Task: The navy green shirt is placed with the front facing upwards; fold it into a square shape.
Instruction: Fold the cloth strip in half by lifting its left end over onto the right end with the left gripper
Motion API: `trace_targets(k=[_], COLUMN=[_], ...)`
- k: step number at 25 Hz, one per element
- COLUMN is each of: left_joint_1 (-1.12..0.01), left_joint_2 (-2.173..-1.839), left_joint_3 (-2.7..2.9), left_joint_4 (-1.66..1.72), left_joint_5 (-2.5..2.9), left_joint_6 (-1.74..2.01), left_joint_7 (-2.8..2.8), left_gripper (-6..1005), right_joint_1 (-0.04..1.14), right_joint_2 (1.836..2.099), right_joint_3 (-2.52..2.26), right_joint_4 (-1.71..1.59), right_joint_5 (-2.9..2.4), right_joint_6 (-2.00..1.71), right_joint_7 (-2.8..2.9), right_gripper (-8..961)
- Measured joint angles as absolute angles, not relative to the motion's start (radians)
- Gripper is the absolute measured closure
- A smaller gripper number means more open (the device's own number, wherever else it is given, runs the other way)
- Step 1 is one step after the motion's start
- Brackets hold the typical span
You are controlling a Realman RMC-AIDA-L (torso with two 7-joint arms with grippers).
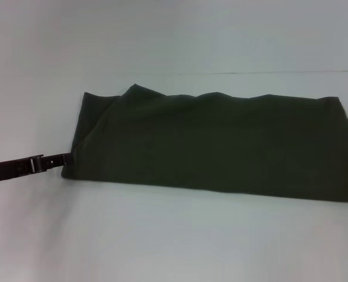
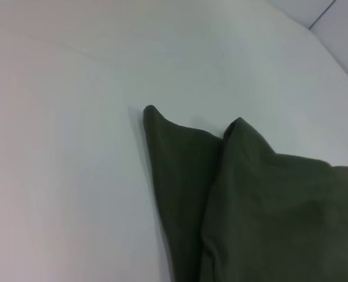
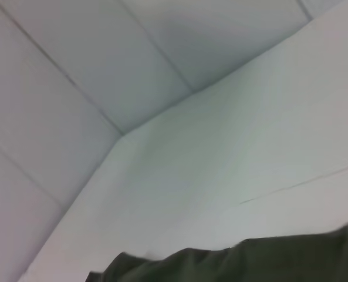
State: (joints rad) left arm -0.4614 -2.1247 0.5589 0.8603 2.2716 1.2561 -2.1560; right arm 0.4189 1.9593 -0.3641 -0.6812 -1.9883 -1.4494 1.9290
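White table — pale panelled wall behind.

Soft, even, diffuse light; faint shadow beside the navy green shirt; mild blur throughout; no glare

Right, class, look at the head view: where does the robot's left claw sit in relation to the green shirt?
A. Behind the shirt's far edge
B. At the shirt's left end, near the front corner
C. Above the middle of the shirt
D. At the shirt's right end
B: in the head view the left claw meets the near-left corner of the navy green shirt, which lies as a long folded band.
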Motion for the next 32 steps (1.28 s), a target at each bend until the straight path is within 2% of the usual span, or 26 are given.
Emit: trace_targets(k=[3, 5, 12, 19, 32], left_joint_1=[-0.463, -0.465, -0.471, -0.49, -0.511], left_joint_2=[-2.119, -2.118, -2.111, -2.105, -2.1], left_joint_3=[0.558, 0.558, 0.566, 0.566, 0.575], left_joint_4=[0.858, 0.857, 0.853, 0.814, 0.765], left_joint_5=[2.276, 2.277, 2.28, 2.281, 2.307], left_joint_6=[1.27, 1.285, 1.311, 1.307, 1.259], left_joint_7=[-2.189, -2.213, -2.32, -2.401, -2.443], left_gripper=[353, 281, 164, 115, 115], right_joint_1=[0.457, 0.474, 0.521, 0.532, 0.534], right_joint_2=[1.965, 1.969, 1.967, 1.958, 1.95], right_joint_3=[-0.396, -0.415, -0.435, -0.432, -0.425], right_joint_4=[-0.676, -0.676, -0.681, -0.684, -0.687], right_joint_5=[-2.007, -2.009, -2.01, -2.005, -2.002], right_joint_6=[-1.412, -1.396, -1.379, -1.381, -1.385], right_joint_7=[1.934, 1.935, 1.938, 1.939, 1.939], right_gripper=[207, 167, 29, 29, 28])
